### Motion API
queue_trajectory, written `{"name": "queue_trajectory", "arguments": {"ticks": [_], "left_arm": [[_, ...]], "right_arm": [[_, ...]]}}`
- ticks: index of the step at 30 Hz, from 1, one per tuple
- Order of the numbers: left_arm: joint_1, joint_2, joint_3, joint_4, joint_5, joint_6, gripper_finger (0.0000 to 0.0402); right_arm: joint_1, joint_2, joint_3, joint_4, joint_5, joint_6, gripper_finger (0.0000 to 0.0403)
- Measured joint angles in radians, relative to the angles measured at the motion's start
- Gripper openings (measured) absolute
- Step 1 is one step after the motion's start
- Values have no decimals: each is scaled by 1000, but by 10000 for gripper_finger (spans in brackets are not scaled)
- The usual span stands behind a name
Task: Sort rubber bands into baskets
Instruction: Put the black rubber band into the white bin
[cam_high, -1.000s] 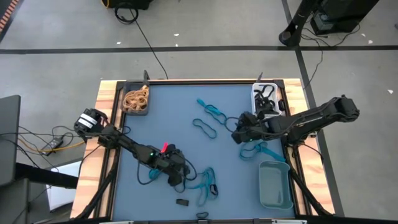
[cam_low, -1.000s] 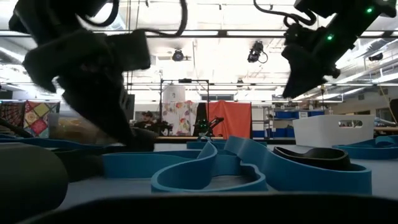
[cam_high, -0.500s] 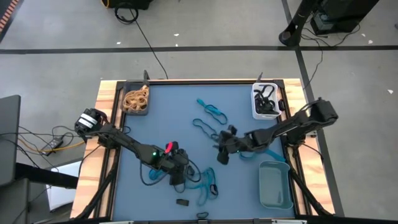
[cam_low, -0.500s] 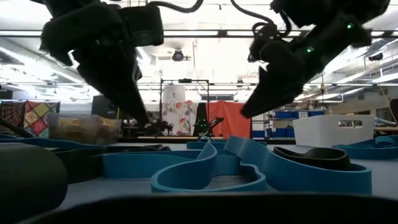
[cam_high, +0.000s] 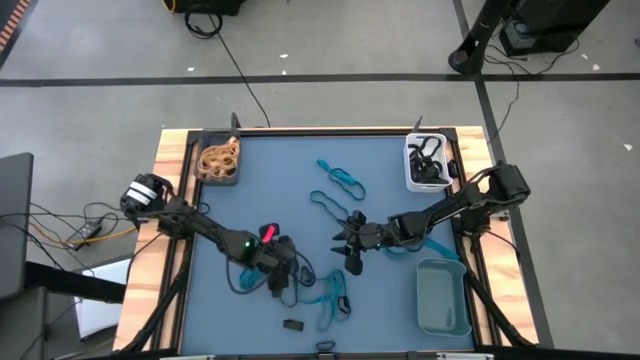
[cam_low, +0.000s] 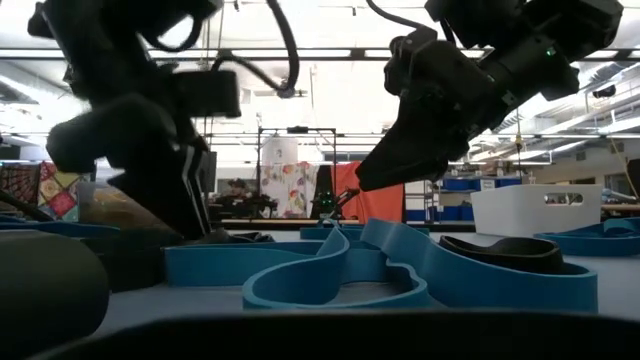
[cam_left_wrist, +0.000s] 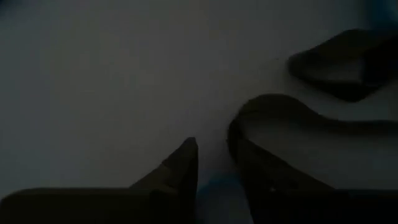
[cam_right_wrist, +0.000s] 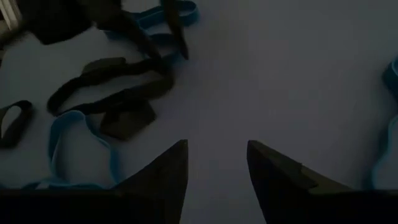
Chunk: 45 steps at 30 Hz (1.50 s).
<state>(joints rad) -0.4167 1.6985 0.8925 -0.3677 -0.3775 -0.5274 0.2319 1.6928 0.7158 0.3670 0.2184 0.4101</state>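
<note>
The rubber bands are light and floppy; pinch one raised loop. Left hand fingers sit apart over a black band; right hand is open, empty

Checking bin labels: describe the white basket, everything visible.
The white basket is a small rectangular tray of what looks like hard white plastic, with upright walls. It sits flat at the table's far right corner, against the wooden edge. Inside lie black rubber bands in a tangle; no other colour shows in it. The low view shows a slot-like handle cutout in its side wall. Neither arm touches it.
</note>
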Motion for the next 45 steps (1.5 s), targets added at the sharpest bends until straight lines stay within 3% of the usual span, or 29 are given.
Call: {"name": "queue_trajectory", "arguments": {"ticks": [5, 12, 22, 34, 40, 45], "left_arm": [[18, 0, -38, 54, 15, -8, 106], [23, 0, -46, 139, 51, 0, 9], [24, 0, -45, 306, 55, 94, 3], [24, -3, 22, 401, -73, 221, 1], [24, -5, 80, 431, -78, 311, 1], [24, -5, 103, 418, -84, 315, 1]], "right_arm": [[0, 0, 0, 6, 0, -10, 176], [0, -1, 0, 6, -3, -13, 176], [0, -1, 0, 6, -6, -14, 165], [22, -2, 1, 95, -5, -73, 164], [65, -2, 1, 137, -6, -137, 187], [73, 7, 1, 139, 6, -153, 229]]}}
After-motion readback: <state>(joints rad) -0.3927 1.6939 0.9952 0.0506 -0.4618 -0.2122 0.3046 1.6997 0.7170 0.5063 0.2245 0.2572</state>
